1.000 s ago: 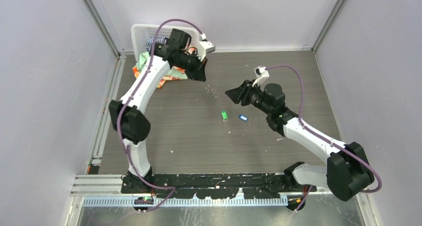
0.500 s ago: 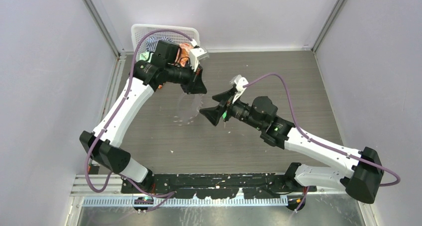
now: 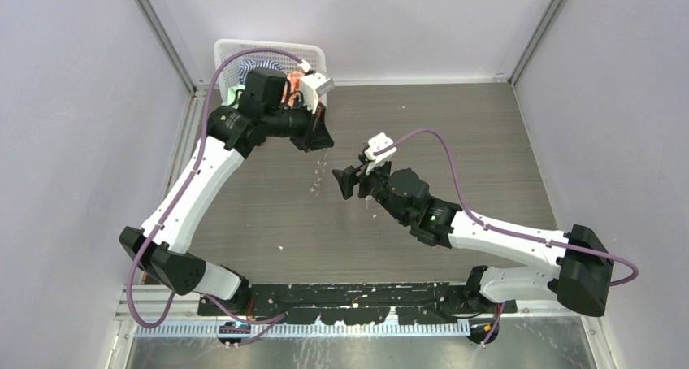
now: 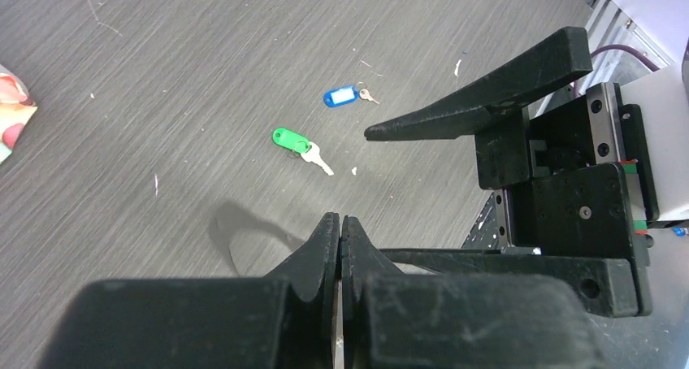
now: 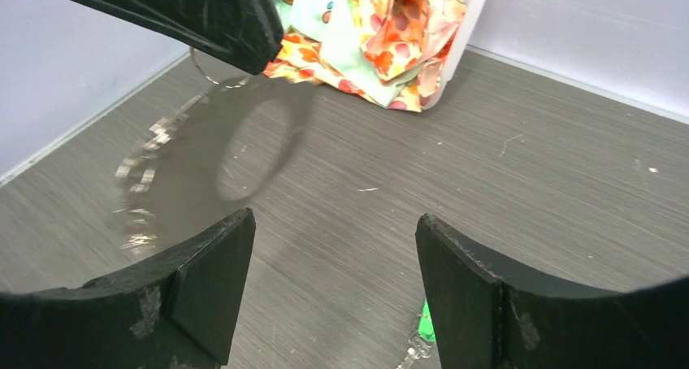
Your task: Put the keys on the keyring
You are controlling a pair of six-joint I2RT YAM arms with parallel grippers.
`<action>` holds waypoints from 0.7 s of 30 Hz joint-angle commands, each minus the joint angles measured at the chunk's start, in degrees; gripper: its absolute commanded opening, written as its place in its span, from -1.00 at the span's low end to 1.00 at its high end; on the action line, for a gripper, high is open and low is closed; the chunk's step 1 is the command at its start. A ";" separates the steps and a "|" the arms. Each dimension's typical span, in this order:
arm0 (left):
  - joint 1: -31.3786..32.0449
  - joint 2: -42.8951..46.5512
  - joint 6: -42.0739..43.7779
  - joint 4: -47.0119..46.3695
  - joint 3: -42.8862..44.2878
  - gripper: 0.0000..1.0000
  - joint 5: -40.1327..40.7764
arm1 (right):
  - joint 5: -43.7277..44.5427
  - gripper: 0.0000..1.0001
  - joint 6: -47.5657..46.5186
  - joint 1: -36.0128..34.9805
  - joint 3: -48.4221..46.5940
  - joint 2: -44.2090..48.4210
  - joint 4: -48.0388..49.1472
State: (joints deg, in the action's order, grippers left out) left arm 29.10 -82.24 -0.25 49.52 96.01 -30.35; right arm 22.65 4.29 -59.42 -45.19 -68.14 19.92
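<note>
Large broad, flat grey keyring [image 5: 138,174] w/ shiny glints along its edge hangs blurred from the left gripper [image 4: 340,239], fingers clenched on it. Small green-headed key [image 4: 291,139] & blue-headed key [image 4: 341,97] lie close together on the grey wood-grain table [image 4: 162,76]. Right gripper [image 5: 333,223] is spread wide, empty, facing the ring, above the green key.

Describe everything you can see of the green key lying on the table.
The green key is tiny: a bright green oval plastic head joined to a short silvery metal blade. It lies flat on the dark wood-grain table, free, touching only that surface, a little apart from the blue key.
</note>
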 commanded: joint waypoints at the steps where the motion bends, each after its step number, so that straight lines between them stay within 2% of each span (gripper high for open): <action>1: 0.60 2.67 -2.03 -3.04 0.54 -0.99 2.23 | 3.74 0.56 -2.65 -0.39 -0.48 1.87 4.20; 6: 1.38 3.54 -2.95 -5.01 -0.47 -0.99 6.82 | -4.13 0.71 2.30 -0.35 -0.01 2.07 7.46; 10: 1.61 3.75 -3.30 -5.31 -0.86 -0.99 8.01 | -8.17 0.76 5.00 -0.38 -0.44 2.36 6.31; 21: 3.05 4.37 -4.85 -7.72 -1.70 -0.99 12.13 | -6.61 0.85 5.59 -0.31 -1.71 4.20 2.62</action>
State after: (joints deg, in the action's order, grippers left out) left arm 31.42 -80.31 -3.33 46.17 94.24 -20.40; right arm 16.23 9.13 -59.53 -45.10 -64.97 21.32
